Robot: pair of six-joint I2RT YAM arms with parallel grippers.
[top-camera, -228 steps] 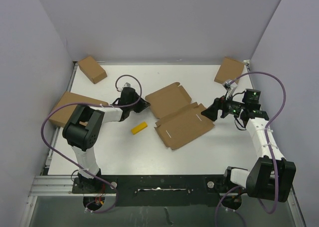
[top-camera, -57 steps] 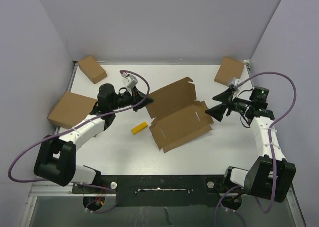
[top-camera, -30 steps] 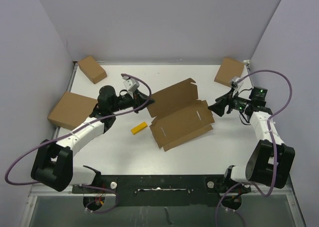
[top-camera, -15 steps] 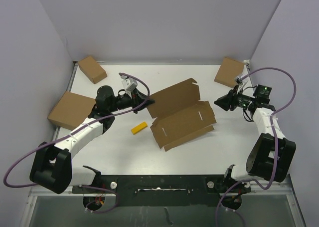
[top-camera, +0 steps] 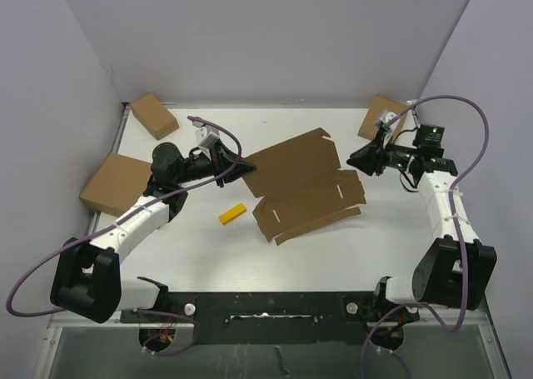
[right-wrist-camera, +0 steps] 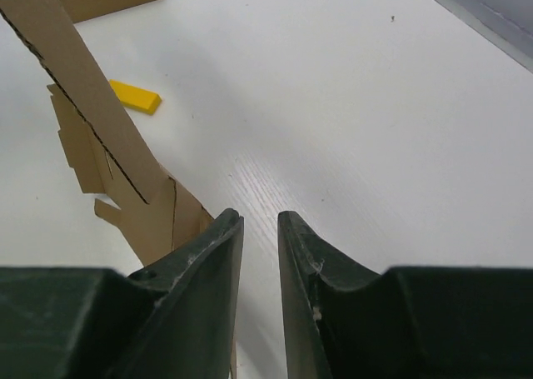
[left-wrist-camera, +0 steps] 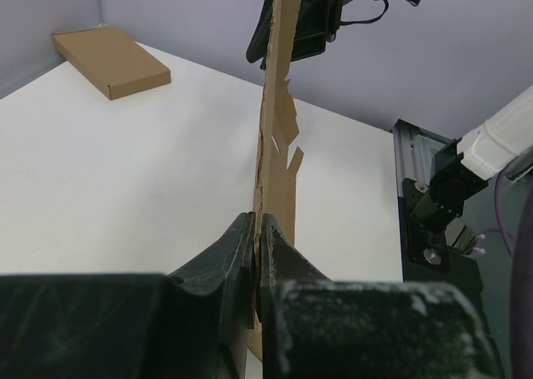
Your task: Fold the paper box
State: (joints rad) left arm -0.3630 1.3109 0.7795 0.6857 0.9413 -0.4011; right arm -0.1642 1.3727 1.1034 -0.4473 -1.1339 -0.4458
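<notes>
Unfolded brown corrugated cardboard mailer box (top-camera: 304, 183) mid-table, left gripper (top-camera: 241, 167) pinching its left edge.
The mailer box is opened out, lid panel toward the back wall, slotted panel and side flaps toward the arms, nothing tucked. The left gripper's jaws are clamped tight on the cardboard; its wrist view shows the sheet edge-on. The right gripper (top-camera: 356, 157) sits at the box's far-right corner, jaws a narrow gap apart with nothing between them. Cardboard runs just beside one finger; can't tell if it touches. A small yellow rectangular block (top-camera: 233, 213) lies on the white table (top-camera: 191, 246) near the box's near-left corner, apart from it. Three closed flat brown cardboard boxes sit at the table's margins: back left (top-camera: 154, 115), left edge (top-camera: 117, 182), back right (top-camera: 383, 117).
</notes>
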